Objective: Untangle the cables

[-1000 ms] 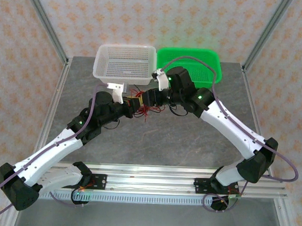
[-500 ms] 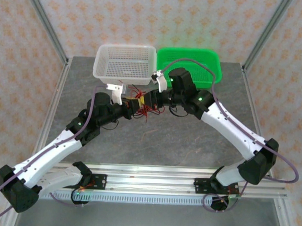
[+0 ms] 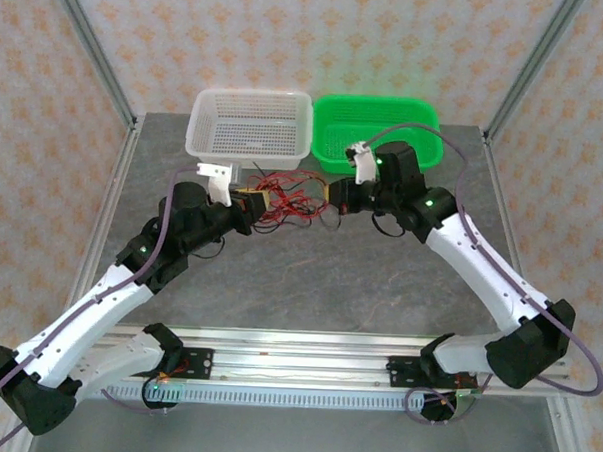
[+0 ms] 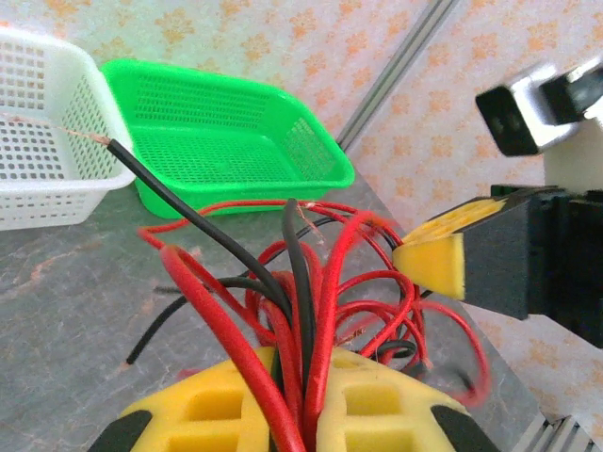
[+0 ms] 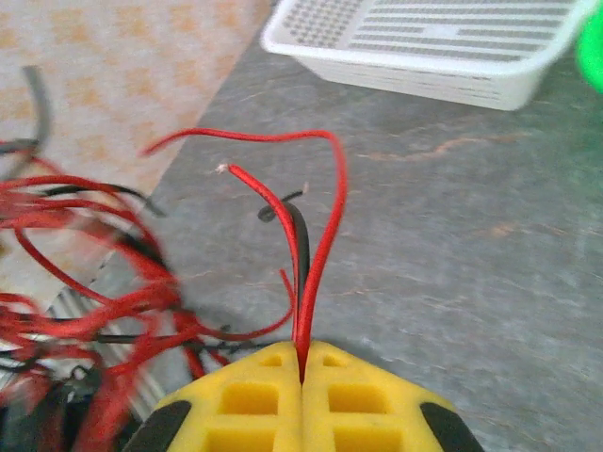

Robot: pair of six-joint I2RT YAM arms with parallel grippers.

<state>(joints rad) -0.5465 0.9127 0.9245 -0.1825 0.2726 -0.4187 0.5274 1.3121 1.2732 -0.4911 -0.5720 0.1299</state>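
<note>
**Top view.** The left gripper [image 3: 250, 202] and the right gripper [image 3: 335, 194] stand apart above the grey stone-patterned table [image 3: 309, 286]. The cables [image 3: 291, 198], a tangle of thin, flexible red and black wires, are strung between them, just in front of the white perforated plastic basket [image 3: 198, 131] and the green perforated plastic basket [image 3: 430, 142]. A second earlier the grippers nearly touched and the wires formed a tight knot. The right arm has since drawn back toward the green basket, fanning the loops out.

**Left wrist view.** The yellow-padded fingers [image 4: 217, 414] are clenched on a thick sheaf of red and black strands.

**Right wrist view.** The fingers [image 5: 254, 395] pinch only a few strands, red with one black.

**Reading.** The pull appears to be loosening the knot, but many loops still cross, so the untangling is judged only partly done.
</note>
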